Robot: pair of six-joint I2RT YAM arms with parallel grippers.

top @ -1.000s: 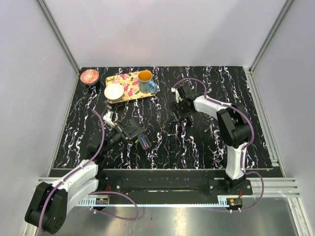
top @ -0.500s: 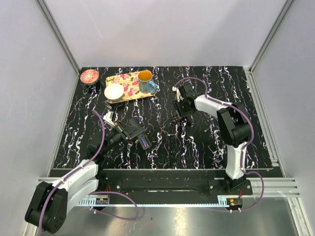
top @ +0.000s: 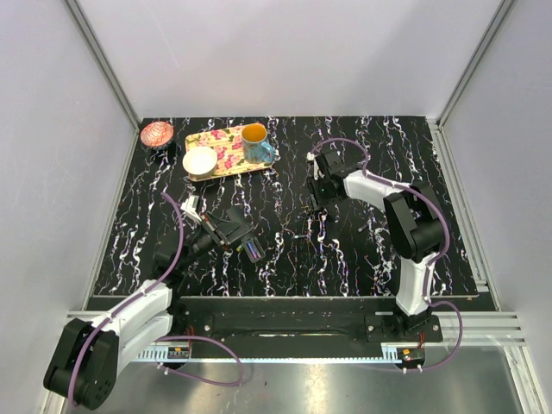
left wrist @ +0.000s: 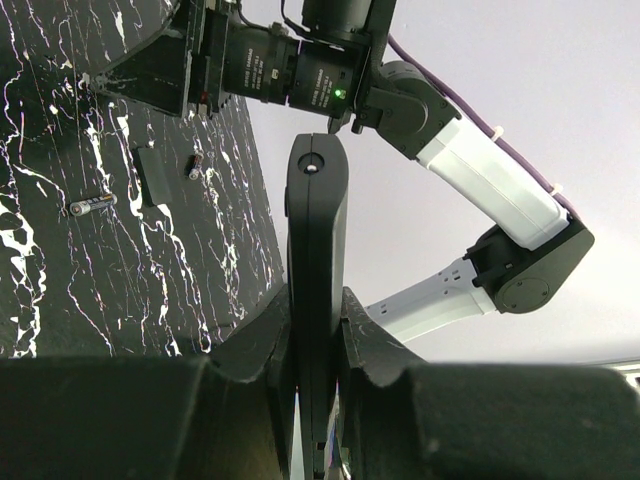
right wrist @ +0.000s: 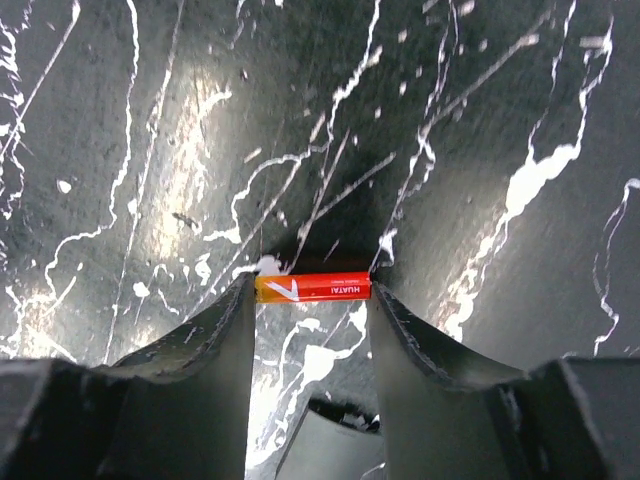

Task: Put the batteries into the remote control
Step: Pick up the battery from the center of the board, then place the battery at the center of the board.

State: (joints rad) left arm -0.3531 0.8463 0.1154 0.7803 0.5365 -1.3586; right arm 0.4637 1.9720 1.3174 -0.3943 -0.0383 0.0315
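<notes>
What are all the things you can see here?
table: one, black with white streaks
tray: one, yellow with flowers, far left
mug: one, blue, on the tray
white bowl: one, on the tray
pink bowl: one, left of the tray
remote: one, black, in the left gripper
red battery: one, between the fingers of the right gripper
loose batteries: two, colour unclear, lying on the table
black flat piece: one, near the loose batteries
left gripper: one, black, shut on the remote
right gripper: one, black, shut on the red battery

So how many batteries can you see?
3. One red battery sits between the fingers of the right gripper; two batteries lie on the table nearby. A bluish bit on the remote control, held by the left gripper, may be a fourth.
</notes>
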